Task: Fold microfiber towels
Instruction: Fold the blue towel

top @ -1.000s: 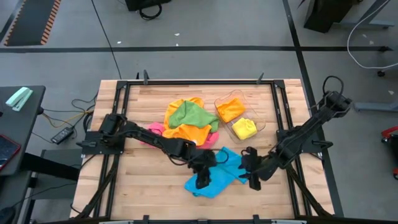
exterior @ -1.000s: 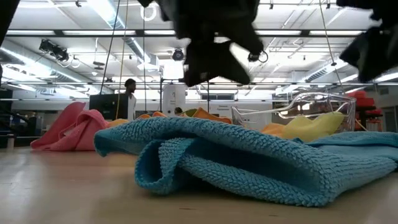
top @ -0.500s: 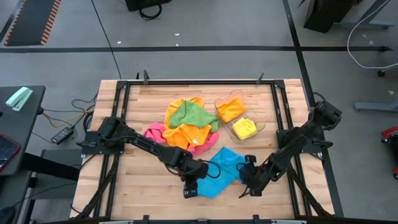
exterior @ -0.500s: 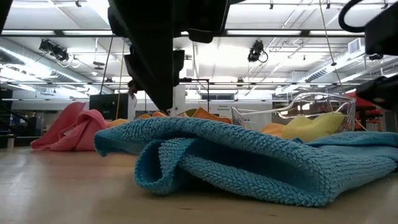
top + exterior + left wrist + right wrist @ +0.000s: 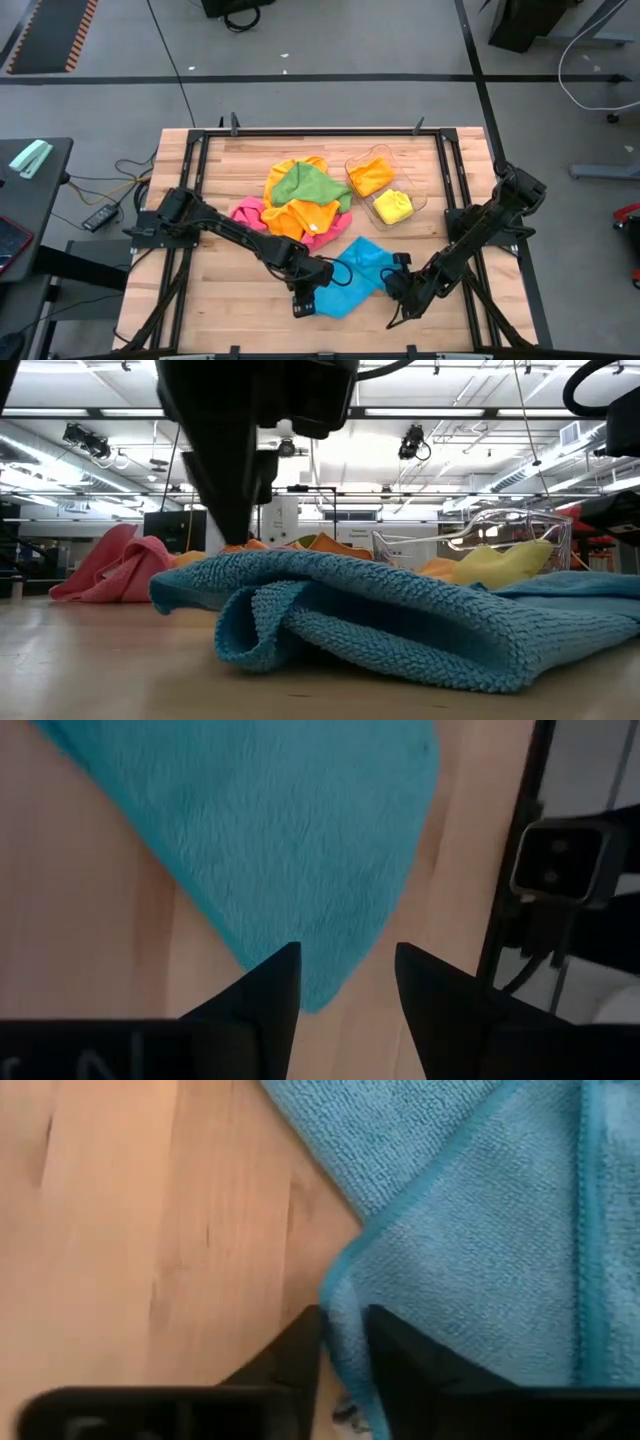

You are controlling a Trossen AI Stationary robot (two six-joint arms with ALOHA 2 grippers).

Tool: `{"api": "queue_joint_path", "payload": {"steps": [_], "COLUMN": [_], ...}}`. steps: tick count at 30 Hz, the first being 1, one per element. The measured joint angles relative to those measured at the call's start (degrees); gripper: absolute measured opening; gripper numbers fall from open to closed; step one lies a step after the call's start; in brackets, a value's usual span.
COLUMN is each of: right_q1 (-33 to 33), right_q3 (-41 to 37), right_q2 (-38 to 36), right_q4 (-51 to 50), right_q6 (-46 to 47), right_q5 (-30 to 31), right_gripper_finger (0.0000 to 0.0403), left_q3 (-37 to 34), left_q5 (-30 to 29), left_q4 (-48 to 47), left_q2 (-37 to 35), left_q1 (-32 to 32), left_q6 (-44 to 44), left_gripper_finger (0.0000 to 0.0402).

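I see the pale wooden plank desk [image 5: 215, 165] carrying a crumpled blue microfiber towel [image 5: 357, 272], a heap of orange, green and pink microfiber towels [image 5: 300, 200], and a clear plastic tray [image 5: 352, 160].

both arms stretched out low over the table [image 5: 220, 290], reaching toward its near edge. left gripper [image 5: 303, 301] down by the near left corner of the blue towel [image 5: 355, 270], fingers [image 5: 262, 990] apart with the corner tip between them, not squeezing. right gripper [image 5: 396, 306] down at the towel's near right edge, fingers [image 5: 300, 1342] close together, hem pinched in the thin gap. left arm bent at the elbow, right arm slanting back toward the table's right side.
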Motion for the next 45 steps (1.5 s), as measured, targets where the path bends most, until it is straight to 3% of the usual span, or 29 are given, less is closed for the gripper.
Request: {"api": "queue_joint_path", "payload": {"steps": [4,8,11,20,30,45], "right_q1": [0.02,0.0,0.0,0.02,-0.07,-0.09], "right_q3": [-0.13,-0.13,-0.13,-0.22,-0.22,-0.22], "right_q2": [-0.7,-0.74,-0.76,-0.7,-0.7,-0.7], "right_q4": [-0.36,-0.33,-0.18,1.25,1.69,1.92], "right_q6": [0.12,0.99,2.42,4.41,4.47,4.55], "right_q5": [-0.99,-1.51,-1.71,-1.99,-1.92,-1.5], "right_gripper_finger": [0.0034,0.0012,0.001,0.0008,0.0009,0.0012], "left_q3": [0.0,-0.02,-0.05,-0.04,-0.07,-0.09], "left_q5": [0.07,0.06,-0.63,-10.69,-23.7,-23.89], "left_q4": [-3.22,-4.54,-6.12,-6.71,-5.47,-2.95], "left_q2": [0.0,0.0,0.0,0.77,1.9,4.83], "left_q1": [-0.1,-0.47,-1.25,-6.17,-9.21,-9.64], "left_q6": [-0.16,1.3,6.65,20.33,16.76,17.67], "left_gripper_finger": [0.0172,0.0172,0.0172,0.0172,0.0172,0.0172]}}
